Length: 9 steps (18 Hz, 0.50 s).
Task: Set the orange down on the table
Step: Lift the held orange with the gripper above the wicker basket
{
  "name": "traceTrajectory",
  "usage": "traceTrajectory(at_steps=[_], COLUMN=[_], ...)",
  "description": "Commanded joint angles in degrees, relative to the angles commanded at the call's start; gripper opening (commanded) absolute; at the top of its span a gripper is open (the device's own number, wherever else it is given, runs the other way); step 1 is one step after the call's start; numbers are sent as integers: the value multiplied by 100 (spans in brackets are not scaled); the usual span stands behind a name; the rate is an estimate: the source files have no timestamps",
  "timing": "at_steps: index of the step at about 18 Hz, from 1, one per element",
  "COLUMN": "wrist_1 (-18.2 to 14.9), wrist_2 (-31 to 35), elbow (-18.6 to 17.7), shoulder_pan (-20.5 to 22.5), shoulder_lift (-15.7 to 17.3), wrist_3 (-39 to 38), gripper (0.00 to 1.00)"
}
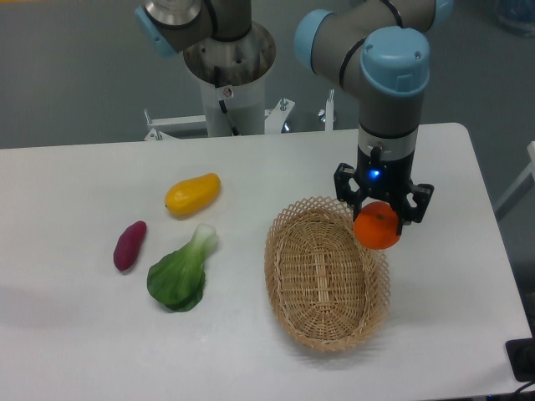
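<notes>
Orange [378, 227]: it is held in the air between the two fingers of the end effector, over the right rim of the basket, and it is not seen to rest on anything.

End effector [381, 219]: it is closed around the orange, which is pinched from both sides; the fingers are only as far apart as the fruit allows. It is pointed straight down, and a small blue light is seen on the wrist above it.

Progress: the orange is judged to be already lifted and gripped firmly, so the picking part is done. The placing is not yet done, because the fruit is not on the tabletop.

What is left: the orange must be carried clear of the basket rim, lowered to the white surface, and then released.

Basket [322, 292]: an oval woven wicker basket, seen empty inside, just beside and partly under the held orange.

Tabletop [435, 317]: white, with free surface to the right of the basket, near the end effector.

Other things: a yellow mango-like fruit [193, 193], a purple sweet potato [129, 245] and a green leafy vegetable [181, 273] are laid on the left side, well apart from the end effector.
</notes>
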Motion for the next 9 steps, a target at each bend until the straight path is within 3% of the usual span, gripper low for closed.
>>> traceTrajectory(at_steps=[9], wrist_1=[0], wrist_2=[0], elbow=[-18], shoulder_pan=[-9], shoulder_lift=[-35], wrist_3=[-79], gripper=[67])
